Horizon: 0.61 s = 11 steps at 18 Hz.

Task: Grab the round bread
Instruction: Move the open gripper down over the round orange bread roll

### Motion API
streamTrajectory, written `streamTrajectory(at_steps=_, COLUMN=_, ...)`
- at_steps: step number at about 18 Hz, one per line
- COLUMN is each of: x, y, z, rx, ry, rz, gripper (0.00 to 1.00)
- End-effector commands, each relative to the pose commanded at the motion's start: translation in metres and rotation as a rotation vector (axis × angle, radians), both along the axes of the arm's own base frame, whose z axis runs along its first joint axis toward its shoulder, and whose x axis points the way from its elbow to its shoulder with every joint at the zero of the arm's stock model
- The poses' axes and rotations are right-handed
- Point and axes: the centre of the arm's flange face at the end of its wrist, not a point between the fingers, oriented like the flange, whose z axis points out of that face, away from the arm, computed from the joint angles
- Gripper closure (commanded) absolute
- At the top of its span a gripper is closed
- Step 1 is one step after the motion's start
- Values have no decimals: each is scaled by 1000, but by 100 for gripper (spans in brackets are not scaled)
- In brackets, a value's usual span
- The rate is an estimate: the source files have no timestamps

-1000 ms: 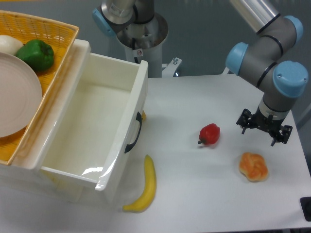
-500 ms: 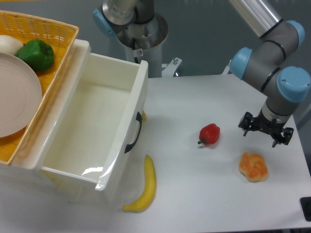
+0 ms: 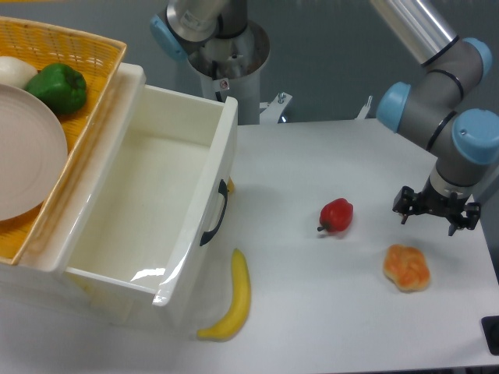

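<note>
Spread wide, the claw [image 3: 436, 217] hangs empty above the right part of the white bench [image 3: 312, 312], its dark fingertips [image 3: 405, 213] pointing down and apart from each other; from this angle I would judge it clear of the surface, though its height is hard to read. Just below it in the fixed camera's view, not touched by it, the round bread [image 3: 406, 267] lies on the bench near the right edge. To the bread's left and a little farther back sits the red pepper [image 3: 337, 215], well apart from the claw. Near the front edge a yellow banana [image 3: 235, 298] lies beside the white open drawer [image 3: 148, 210]. At far left a wicker basket [image 3: 90, 54] holds a green pepper [image 3: 59, 87] and a pale plate [image 3: 27, 152].
</note>
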Motion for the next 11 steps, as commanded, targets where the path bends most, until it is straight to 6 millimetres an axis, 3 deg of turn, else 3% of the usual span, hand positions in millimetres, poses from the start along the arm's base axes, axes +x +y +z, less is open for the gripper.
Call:
streamTrajectory(at_steps=3, x=1, y=12, z=-17, rx=63, ry=-3, rz=-8, gripper=0)
streamTrajectory(at_steps=11, x=-1, y=17, z=-44, rx=157, ry=-71, rz=-5, gripper=0)
